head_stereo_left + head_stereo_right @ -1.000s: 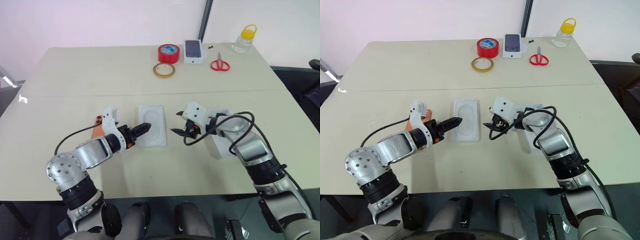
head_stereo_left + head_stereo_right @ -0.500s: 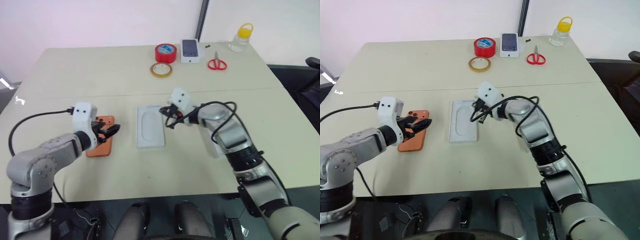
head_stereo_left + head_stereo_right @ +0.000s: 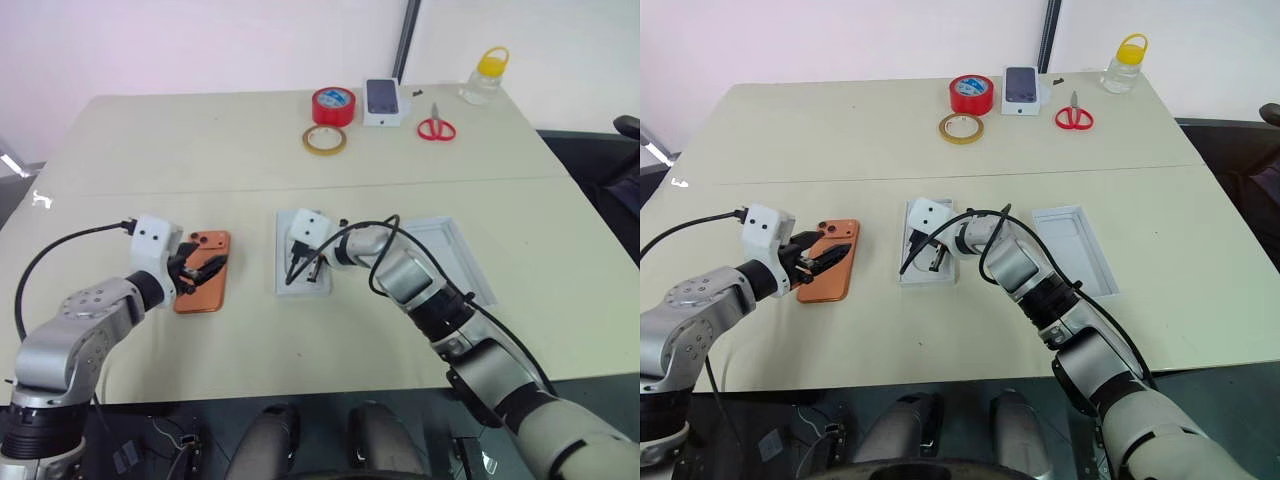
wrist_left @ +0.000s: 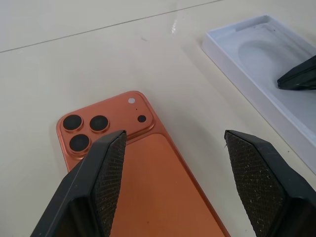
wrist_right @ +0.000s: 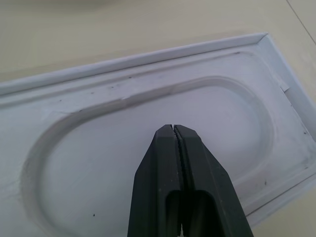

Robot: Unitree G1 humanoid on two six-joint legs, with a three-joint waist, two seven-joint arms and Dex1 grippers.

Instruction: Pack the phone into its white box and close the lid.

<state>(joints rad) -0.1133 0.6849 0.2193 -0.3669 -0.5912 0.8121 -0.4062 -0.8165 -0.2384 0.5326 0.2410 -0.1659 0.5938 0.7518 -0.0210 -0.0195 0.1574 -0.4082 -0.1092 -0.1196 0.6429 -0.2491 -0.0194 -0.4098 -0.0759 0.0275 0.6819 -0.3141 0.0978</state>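
Left wrist view, orange phone (image 4: pixel 148 173) back up, three lenses, left gripper (image 4: pixel 173 163) spread wide, empty, right gripper (image 5: pixel 174 129) pinched closed, empty

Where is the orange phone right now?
The phone lies flat on the table, camera side up, on the robot's left, just left of the white moulded insert. The open left gripper hovers over it.

We are looking at a pale beige worktop (image 3: pixel 200 140). Lying on it at centre left is the phone (image 3: pixel 203 284), back up; just right of it a thin white moulded insert (image 3: pixel 301 264); further right the lid (image 3: pixel 452 257), open side up. Along the top edge are sitting red tape (image 3: pixel 336 104), a tan tape ring (image 3: pixel 325 140), a small white box (image 3: pixel 384 102), red scissors (image 3: pixel 436 127) and a yellow-capped jar (image 3: pixel 482 77).
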